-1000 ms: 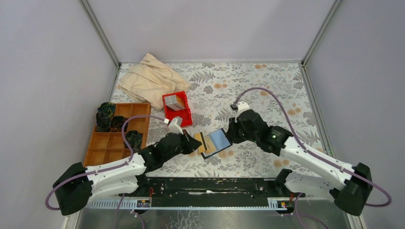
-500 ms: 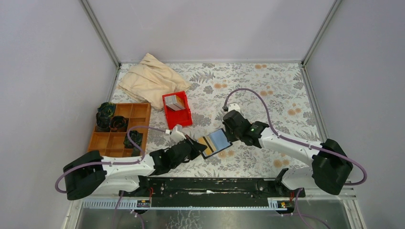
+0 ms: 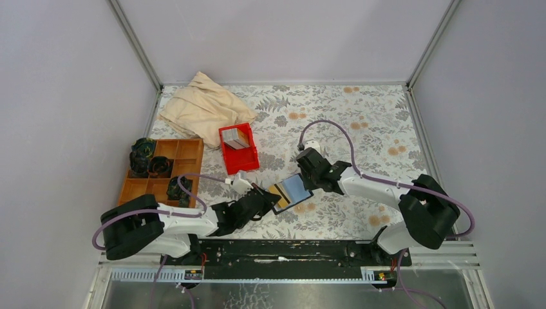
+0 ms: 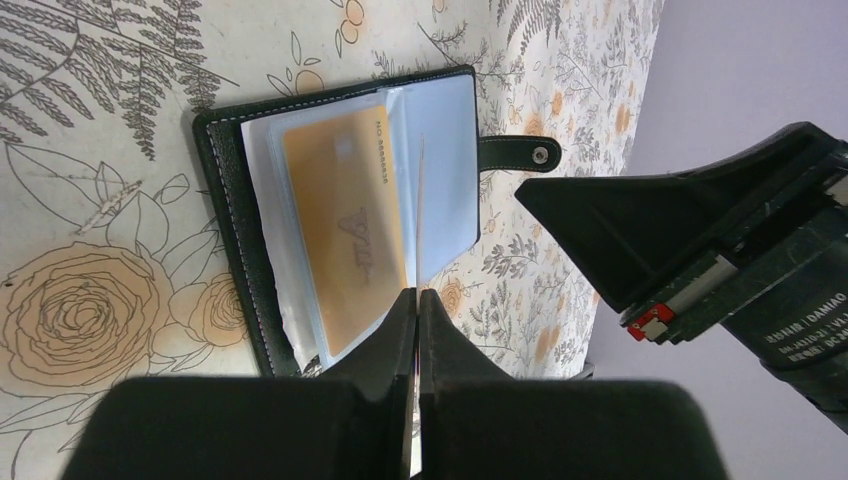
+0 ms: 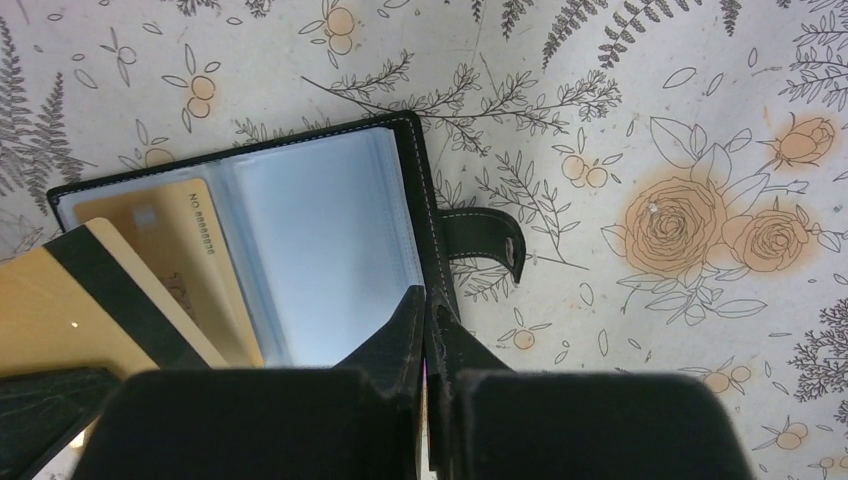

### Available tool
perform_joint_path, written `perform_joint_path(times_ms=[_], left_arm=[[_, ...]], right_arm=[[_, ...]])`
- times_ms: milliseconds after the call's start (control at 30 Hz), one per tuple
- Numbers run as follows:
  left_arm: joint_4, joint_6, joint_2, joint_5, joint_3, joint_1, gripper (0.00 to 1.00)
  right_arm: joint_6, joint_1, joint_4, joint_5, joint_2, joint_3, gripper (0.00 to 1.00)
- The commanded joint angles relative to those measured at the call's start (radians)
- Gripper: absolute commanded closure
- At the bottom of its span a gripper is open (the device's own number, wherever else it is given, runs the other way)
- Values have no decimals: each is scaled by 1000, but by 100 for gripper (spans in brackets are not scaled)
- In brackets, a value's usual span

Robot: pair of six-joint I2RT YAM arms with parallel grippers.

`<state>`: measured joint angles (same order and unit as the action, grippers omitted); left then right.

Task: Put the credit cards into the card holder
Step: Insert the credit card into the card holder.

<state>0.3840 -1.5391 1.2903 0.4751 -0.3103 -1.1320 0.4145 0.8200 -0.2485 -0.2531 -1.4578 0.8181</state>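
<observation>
The black card holder (image 3: 297,187) lies open on the floral tabletop, its clear sleeves facing up and its clasp tab (image 5: 487,240) sticking out to the right. One tan credit card (image 4: 345,220) sits inside a left-hand sleeve. My left gripper (image 3: 266,197) is shut on a second tan credit card (image 5: 60,300) with a black stripe, held on edge over the holder's left page. My right gripper (image 5: 427,296) is shut beside the holder's right cover edge just below the tab. More credit cards (image 3: 237,138) stand in the red bin.
The red bin (image 3: 248,154) stands just behind the card holder. A brown compartment tray (image 3: 149,192) with dark objects in it is at the left. A beige cloth (image 3: 205,106) lies bunched at the back left. Walls close in both sides.
My right gripper has closed beside the card holder's right edge. My left gripper has carried the tan card a little rightward over the holder. Both arms have drawn back and lower.
</observation>
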Motion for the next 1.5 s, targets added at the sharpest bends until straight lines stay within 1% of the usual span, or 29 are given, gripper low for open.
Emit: perform_joint_path(times_ms=[0, 500, 1233, 1333, 1467], left_arm=[[68, -5, 12, 64, -23, -4, 100], [177, 20, 103, 6, -19, 35, 100], [204, -4, 169, -12, -18, 44, 100], [237, -8, 188, -25, -14, 50, 100], [332, -20, 232, -57, 5, 62, 100]], right_arm=[[-19, -17, 47, -20, -28, 49, 100], [-26, -54, 72, 3, -88, 56, 100], [-23, -77, 82, 40, -149, 69, 100], [-23, -78, 85, 41, -159, 67, 100], [-20, -82, 90, 49, -173, 64, 100]])
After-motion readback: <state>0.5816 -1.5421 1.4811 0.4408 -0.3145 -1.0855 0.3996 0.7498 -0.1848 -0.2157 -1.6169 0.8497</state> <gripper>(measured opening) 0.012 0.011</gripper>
